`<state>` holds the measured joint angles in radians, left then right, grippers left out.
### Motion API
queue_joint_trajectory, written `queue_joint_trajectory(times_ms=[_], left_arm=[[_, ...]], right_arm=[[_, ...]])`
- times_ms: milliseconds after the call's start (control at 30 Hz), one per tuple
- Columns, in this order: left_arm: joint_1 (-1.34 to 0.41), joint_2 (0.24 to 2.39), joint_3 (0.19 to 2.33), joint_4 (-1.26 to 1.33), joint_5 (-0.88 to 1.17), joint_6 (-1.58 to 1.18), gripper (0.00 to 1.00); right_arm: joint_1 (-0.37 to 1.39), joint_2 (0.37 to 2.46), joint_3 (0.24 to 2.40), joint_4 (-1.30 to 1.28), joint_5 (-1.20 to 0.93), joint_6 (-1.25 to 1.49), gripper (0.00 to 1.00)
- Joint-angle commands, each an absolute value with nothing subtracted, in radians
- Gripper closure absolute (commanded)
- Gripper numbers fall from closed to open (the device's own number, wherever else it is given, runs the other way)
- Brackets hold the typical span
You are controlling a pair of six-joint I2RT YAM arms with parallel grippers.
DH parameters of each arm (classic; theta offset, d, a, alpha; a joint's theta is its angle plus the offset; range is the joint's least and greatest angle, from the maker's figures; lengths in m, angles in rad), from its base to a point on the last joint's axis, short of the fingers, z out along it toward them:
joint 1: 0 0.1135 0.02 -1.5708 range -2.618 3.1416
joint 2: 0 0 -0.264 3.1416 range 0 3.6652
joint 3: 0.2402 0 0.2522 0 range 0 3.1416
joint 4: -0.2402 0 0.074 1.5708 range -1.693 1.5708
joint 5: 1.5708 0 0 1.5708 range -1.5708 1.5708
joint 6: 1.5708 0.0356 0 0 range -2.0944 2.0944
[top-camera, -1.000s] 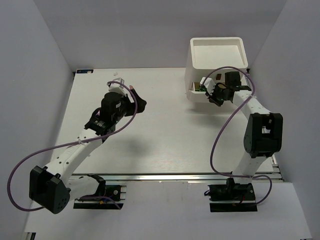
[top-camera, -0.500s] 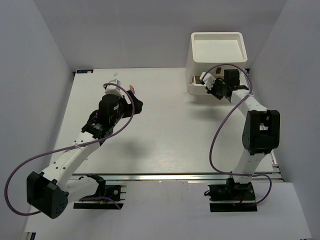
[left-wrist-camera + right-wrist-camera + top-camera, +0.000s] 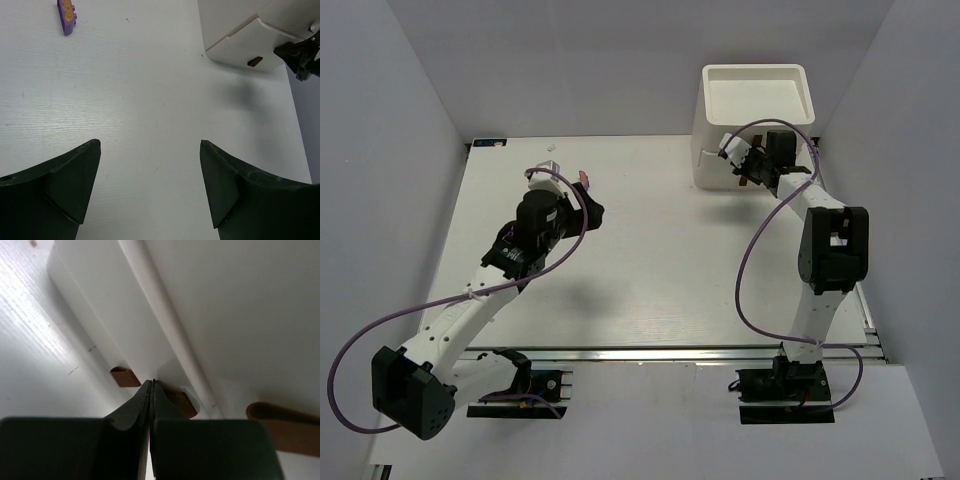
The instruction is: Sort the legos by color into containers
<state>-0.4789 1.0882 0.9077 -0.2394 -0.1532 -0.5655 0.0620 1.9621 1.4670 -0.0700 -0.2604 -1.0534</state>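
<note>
At the far right of the table [image 3: 650,250] stands the white stacked unit [image 3: 715,125], its square top tray open to view. Right gripper [image 3: 151,386] — jaws pressed tight together, nothing between them — has its tips at the unit's front face, against a small brown handle [image 3: 181,402]. Left gripper [image 3: 149,146] hovers over the table left of centre, jaws spread wide, holding nothing. One purple lego [image 3: 66,10] lies flat on the table near it, on its far side — well apart from the unit.
</note>
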Motion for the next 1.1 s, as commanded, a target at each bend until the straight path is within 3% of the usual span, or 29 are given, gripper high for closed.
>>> queue_joint_trajectory(times_ms=[0,300,433,467,533,567,667,767,1067], left_arm=[[-0.476,1.035,0.902,-0.255,-0.179,-0.571,0.1],[-0.476,1.006,0.902,-0.287,-0.206,-0.574,0.09],[-0.476,1.006,0.911,-0.301,-0.207,-0.569,0.08],[-0.476,1.006,0.916,-0.307,-0.21,-0.569,0.07],[-0.476,1.002,0.913,-0.308,-0.218,-0.566,0.06],[-0.476,0.999,0.908,-0.305,-0.219,-0.568,0.06],[-0.476,0.999,0.902,-0.304,-0.218,-0.565,0.05],[-0.476,1.005,0.905,-0.305,-0.21,-0.56,0.05],[-0.476,0.968,0.879,-0.308,-0.219,-0.563,0.05]], right_arm=[[0.055,1.989,1.523,0.043,-0.238,-1.051,1.0],[0.046,1.968,1.493,0.057,-0.278,-1.0,1.0],[0.017,1.87,1.568,-0.335,-0.599,-1.111,1.0],[0.012,1.85,1.58,-0.514,-0.765,-1.168,0.93],[0.014,1.787,1.597,-0.586,-0.859,-1.206,0.75],[0.012,1.767,1.604,-0.606,-0.911,-1.204,0.53],[-0.02,1.721,1.635,-0.562,-0.957,-1.115,0.31],[-0.025,1.727,1.709,-0.52,-0.971,-1.077,0.24],[-0.025,1.891,1.934,-0.45,-0.842,-1.066,0.23]])
